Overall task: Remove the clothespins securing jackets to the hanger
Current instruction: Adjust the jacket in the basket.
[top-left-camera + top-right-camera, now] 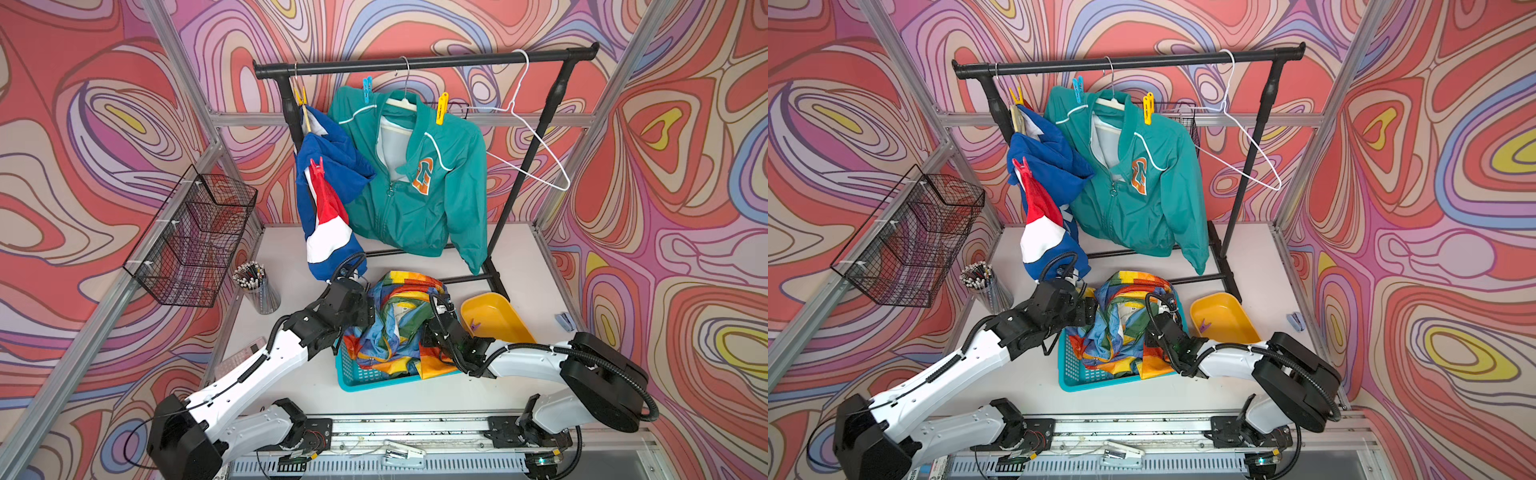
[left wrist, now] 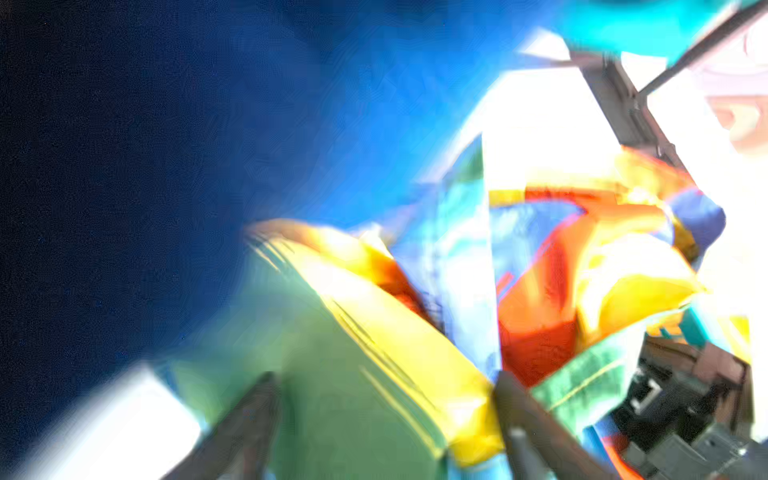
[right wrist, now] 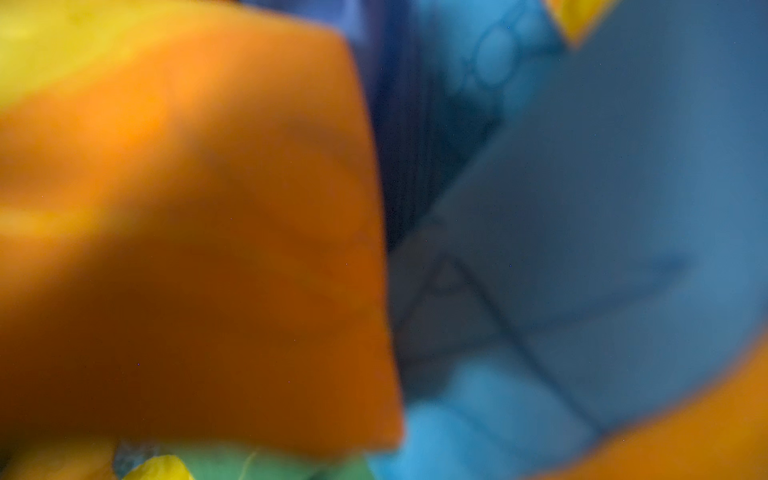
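On the black rail (image 1: 415,62) hang a teal jacket (image 1: 432,199), pinned by a blue clothespin (image 1: 368,89) and a yellow clothespin (image 1: 441,109), and a blue jacket (image 1: 328,166) with a yellow clothespin (image 1: 300,97) and a red clothespin (image 1: 316,166). The rainbow jacket (image 1: 395,328) lies crumpled in a turquoise basket (image 1: 353,378). My left gripper (image 2: 386,415) is at its left side, fingers (image 2: 249,415) wide apart with green and yellow fabric between them. My right gripper (image 1: 436,309) is buried in the jacket's right side; its wrist view shows only blurred fabric.
An empty white hanger (image 1: 536,137) hangs at the rail's right end. A yellow tray (image 1: 498,320) holding a purple clothespin (image 1: 475,326) sits right of the basket. At the left are a wire basket (image 1: 195,237) and a pencil cup (image 1: 255,286).
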